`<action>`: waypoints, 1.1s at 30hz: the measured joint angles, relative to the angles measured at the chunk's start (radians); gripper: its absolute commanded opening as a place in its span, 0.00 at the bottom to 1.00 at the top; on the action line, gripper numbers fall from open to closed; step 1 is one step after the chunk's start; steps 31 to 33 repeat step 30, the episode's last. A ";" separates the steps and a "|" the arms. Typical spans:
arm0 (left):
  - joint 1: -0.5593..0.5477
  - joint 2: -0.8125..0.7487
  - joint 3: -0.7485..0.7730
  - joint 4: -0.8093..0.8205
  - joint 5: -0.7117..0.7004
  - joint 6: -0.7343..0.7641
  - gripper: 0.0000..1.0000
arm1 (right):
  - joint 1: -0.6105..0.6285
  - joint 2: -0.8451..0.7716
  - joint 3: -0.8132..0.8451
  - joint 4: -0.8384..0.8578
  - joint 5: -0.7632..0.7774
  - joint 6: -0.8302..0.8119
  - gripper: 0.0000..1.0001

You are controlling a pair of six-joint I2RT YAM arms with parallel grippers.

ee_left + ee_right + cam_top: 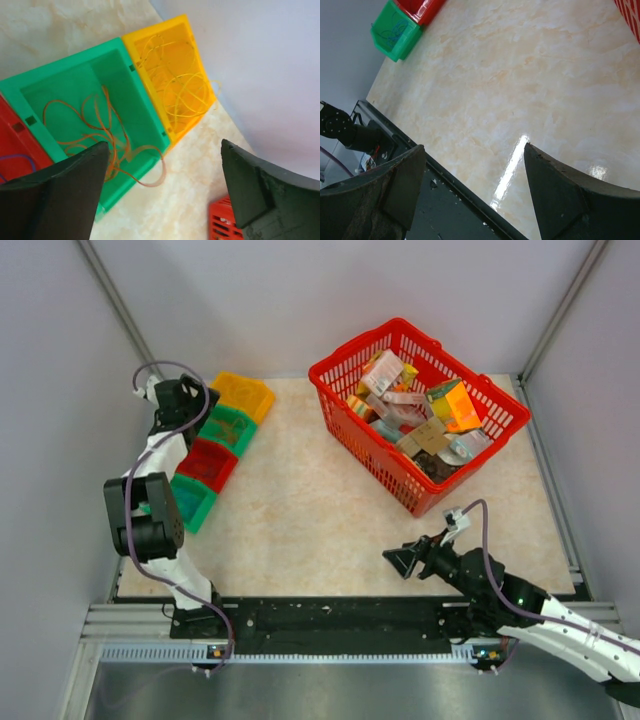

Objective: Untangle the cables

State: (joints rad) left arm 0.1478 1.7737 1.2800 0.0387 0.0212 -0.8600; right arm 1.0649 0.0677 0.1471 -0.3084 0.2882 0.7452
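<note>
Sorting is judged nearly done: orange cables (pixel 100 135) are seen in the green bin (pixel 65 57), centre-left, one loop over its rim. Left gripper (pixel 164 147) and right gripper (pixel 474 149) are spread, empty; tucking is needed.

My left fingers (pixel 55 195) cover the near end of the orange cable (pixel 107 120) in the green bin (pixel 65 80). The red bin (pixel 15 135) runs off the left edge of my left wrist view, showing only a sliver of purple cable (pixel 20 158). From above, the orange cable shows faintly, the purple one is hard to make out.
</note>
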 measured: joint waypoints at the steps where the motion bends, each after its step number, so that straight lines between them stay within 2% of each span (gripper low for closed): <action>1: 0.001 -0.023 -0.010 0.000 0.000 -0.009 0.98 | 0.000 0.000 0.000 0.000 0.000 0.000 0.79; 5: 0.002 -0.134 -0.061 0.009 0.019 -0.068 0.97 | 0.000 0.000 0.000 0.000 0.000 -0.001 0.79; 9: -0.003 -0.246 -0.124 0.074 0.119 -0.165 0.96 | 0.000 0.000 0.013 -0.018 0.005 -0.011 0.81; 12: -0.024 -0.295 -0.161 0.137 0.248 -0.251 0.95 | 0.000 0.001 0.046 -0.042 0.025 -0.030 0.87; 16: -0.138 -0.299 -0.160 0.224 0.393 -0.299 0.97 | 0.000 0.018 0.122 -0.062 0.079 -0.080 0.98; 21: -0.397 -0.299 0.006 0.179 0.512 -0.183 0.98 | 0.000 0.091 0.275 -0.078 0.177 -0.175 0.99; 27: -0.639 -0.388 0.246 0.111 0.547 0.049 0.99 | 0.000 0.190 0.454 -0.082 0.295 -0.297 0.99; 30: -0.708 -0.487 0.282 0.111 0.550 0.141 0.99 | 0.000 0.202 0.515 -0.084 0.346 -0.349 0.99; 33: -0.708 -0.487 0.282 0.111 0.550 0.141 0.99 | 0.000 0.202 0.515 -0.084 0.346 -0.349 0.99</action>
